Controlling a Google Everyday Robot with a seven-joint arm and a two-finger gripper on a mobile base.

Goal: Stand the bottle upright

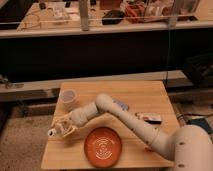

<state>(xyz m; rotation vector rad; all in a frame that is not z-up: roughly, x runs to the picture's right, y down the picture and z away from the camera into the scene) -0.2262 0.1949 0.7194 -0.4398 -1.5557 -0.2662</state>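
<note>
The bottle is held in my gripper above the left front of the wooden table, its white cap pointing left. It is small and pale. My gripper is over the table, holding the bottle, with the bottle's body partly hidden among its parts. The white arm reaches in from the lower right, across the table, down to the gripper.
A translucent whitish cup stands upright behind the gripper at the table's left. An orange plate lies just right of the gripper at the front. A small packet and a bluish flat item lie right of the arm.
</note>
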